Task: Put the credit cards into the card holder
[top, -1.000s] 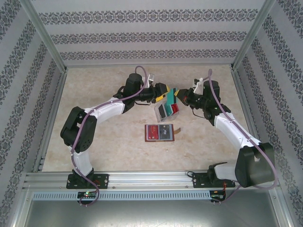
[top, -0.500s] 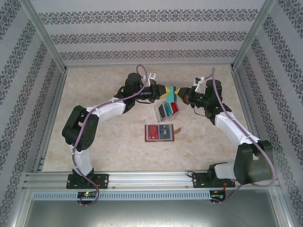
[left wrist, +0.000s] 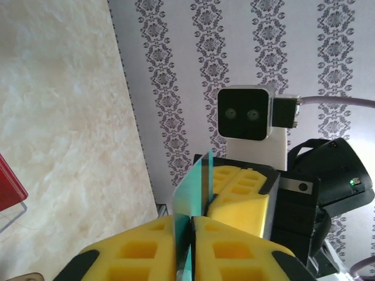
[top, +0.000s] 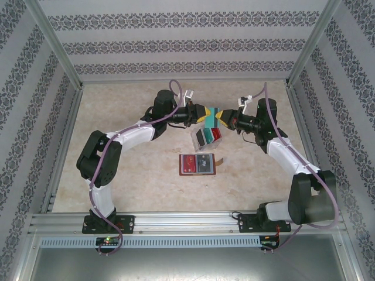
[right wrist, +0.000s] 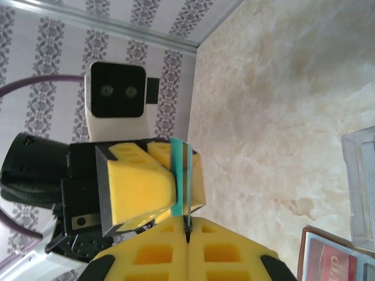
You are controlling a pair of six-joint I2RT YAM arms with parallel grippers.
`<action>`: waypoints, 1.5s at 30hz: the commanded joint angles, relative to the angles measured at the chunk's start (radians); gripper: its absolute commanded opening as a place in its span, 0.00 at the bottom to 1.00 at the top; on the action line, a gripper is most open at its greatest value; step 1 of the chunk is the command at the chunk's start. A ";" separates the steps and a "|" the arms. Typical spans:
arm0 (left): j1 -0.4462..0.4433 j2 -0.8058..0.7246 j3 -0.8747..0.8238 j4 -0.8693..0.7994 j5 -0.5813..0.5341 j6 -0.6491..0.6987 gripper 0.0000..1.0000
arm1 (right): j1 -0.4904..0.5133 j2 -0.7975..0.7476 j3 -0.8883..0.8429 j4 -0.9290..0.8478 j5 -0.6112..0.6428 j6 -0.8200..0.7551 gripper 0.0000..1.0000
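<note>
**Desk:** What can go wrong in this one?

**Photographer:** It is a handover in mid-air. The left gripper [top: 206, 114] and the right gripper [top: 222, 117] meet tip to tip above the clear tray [top: 193, 140]. Each has its yellow pads pinched narrow on the same teal card [top: 214, 112]. If both arms pull, the thin plastic may bow or skid out. If one lets go before the other has a firm bite, the card probably drops into the tray or onto the table [top: 135, 175].

**Desk:** How good is the hold?

**Photographer:** The wrist views show the card standing on edge, with each pair of pads on only a strip of it. It looks slick and stiff, so there is little to grip.

**Desk:** And the card holder [top: 197, 164]?

**Photographer:** It is reddish-brown and lies open and flat on the table. It sits closer to the arm bases than the tray does, well apart from both grippers, with its tab poking out to the right. A red card [top: 216, 134] and a dark card [top: 201, 138] wait in the tray.
</note>
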 commanded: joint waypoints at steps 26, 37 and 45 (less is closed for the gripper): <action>-0.092 -0.174 -0.381 -0.620 -0.430 0.301 0.51 | 0.359 -0.136 -0.292 -0.382 0.754 -0.395 0.00; -0.094 -0.124 -0.393 -0.606 -0.421 0.306 0.46 | 0.342 -0.063 -0.290 -0.353 0.709 -0.350 0.00; -0.098 -0.106 -0.396 -0.602 -0.419 0.308 0.42 | 0.314 -0.134 -0.276 -0.334 0.629 -0.296 0.00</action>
